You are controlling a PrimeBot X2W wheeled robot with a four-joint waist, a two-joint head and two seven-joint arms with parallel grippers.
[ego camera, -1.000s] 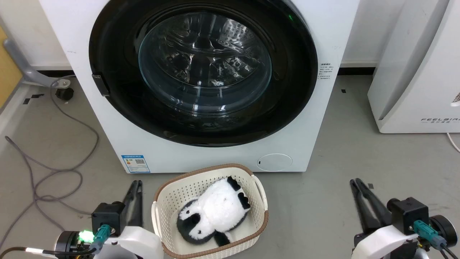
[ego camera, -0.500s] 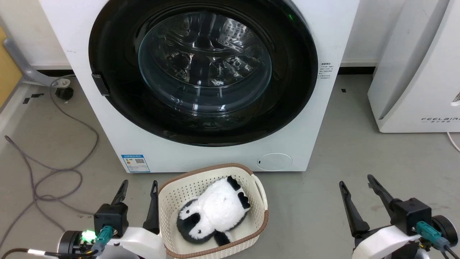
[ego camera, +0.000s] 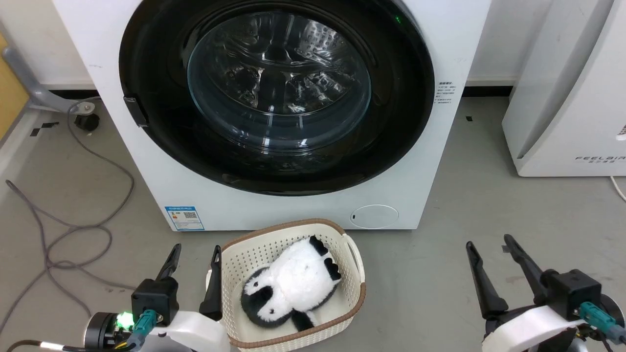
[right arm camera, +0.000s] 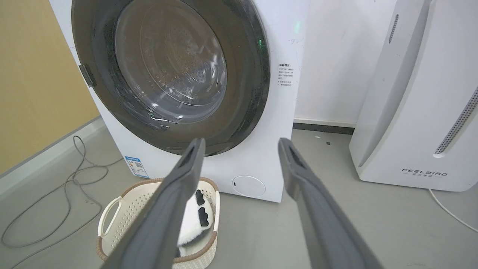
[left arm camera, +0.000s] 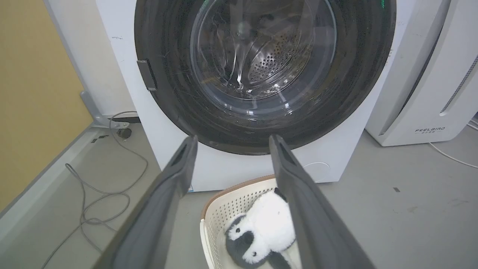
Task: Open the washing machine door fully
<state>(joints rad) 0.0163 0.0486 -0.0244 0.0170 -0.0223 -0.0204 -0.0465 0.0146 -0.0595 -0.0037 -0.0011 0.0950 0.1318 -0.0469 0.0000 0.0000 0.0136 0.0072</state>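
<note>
One white front-loading washing machine (ego camera: 274, 210) stands at 12 o'clock in the head view. Its one large round glossy black-rimmed door with the bulging glass window (ego camera: 276, 93) lies closed, flush against the front. One tall white FEELBIRD appliance (ego camera: 567, 98) stands at 2 o'clock, with a strip of bare grey floor (ego camera: 474, 171) between the two. One cream perforated plastic basket (ego camera: 288, 230) sits at 6 o'clock, just beside the machine's lower edge, holding one black-and-white plush penguin (ego camera: 293, 283). Grey cables (ego camera: 78, 227) loop at 8 o'clock. Of the two grippers, the left gripper (ego camera: 195, 249) is at 7 o'clock beside the basket's rim and the right gripper (ego camera: 489, 242) at 5 o'clock over open floor. Both have their fingers spread and empty.
</note>
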